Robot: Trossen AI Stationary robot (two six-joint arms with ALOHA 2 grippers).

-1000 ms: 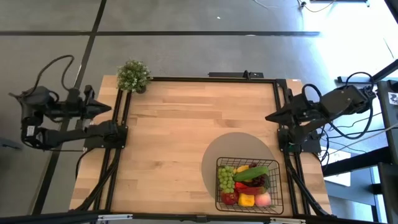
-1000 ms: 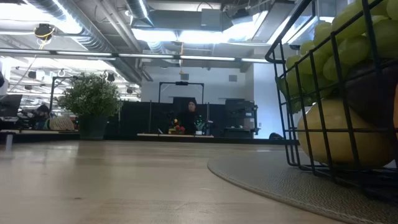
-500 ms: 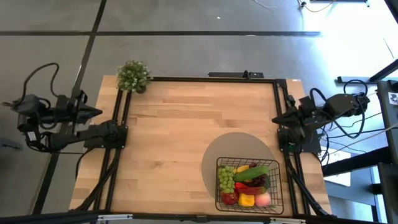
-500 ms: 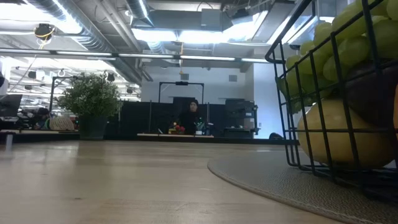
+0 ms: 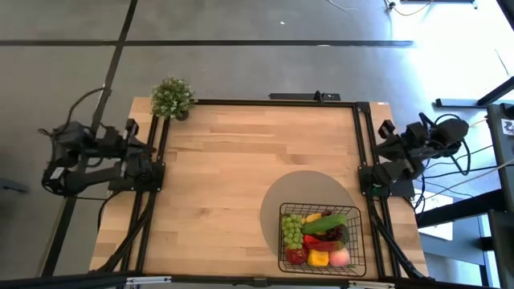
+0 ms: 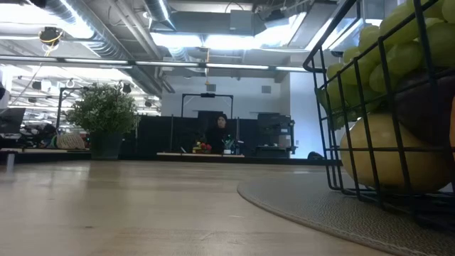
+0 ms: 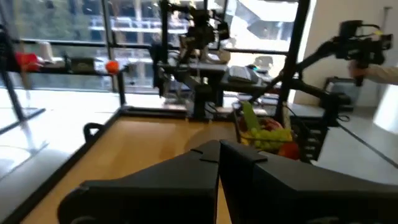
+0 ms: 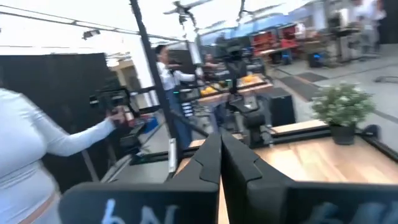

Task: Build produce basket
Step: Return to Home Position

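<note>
The black wire basket (image 5: 322,238) stands on a round grey mat (image 5: 305,191) at the table's near right. It holds green grapes (image 5: 293,229), a cucumber (image 5: 328,222), a red apple (image 5: 296,256), a yellow fruit (image 5: 319,258) and a pink peach (image 5: 340,257). The low view shows the basket's wall (image 6: 334,107) up close, with grapes (image 6: 391,43) and a yellow fruit (image 6: 384,160) behind the wires. My left gripper (image 5: 138,143) is shut and empty at the table's left edge. My right gripper (image 5: 381,143) is shut and empty at the right edge. Both are far from the basket.
A bushy potted plant (image 5: 172,98) stands at the far left corner. Black frame rails (image 5: 157,160) run along the left and right edges. A person in white (image 8: 31,155) stands beyond the table in the right wrist view; another person (image 6: 217,131) is far behind.
My right arm has drawn back. My right gripper has gone toward the table's right edge, off the tabletop. My left arm has sunk at the left edge. The basket and produce have stayed still.
</note>
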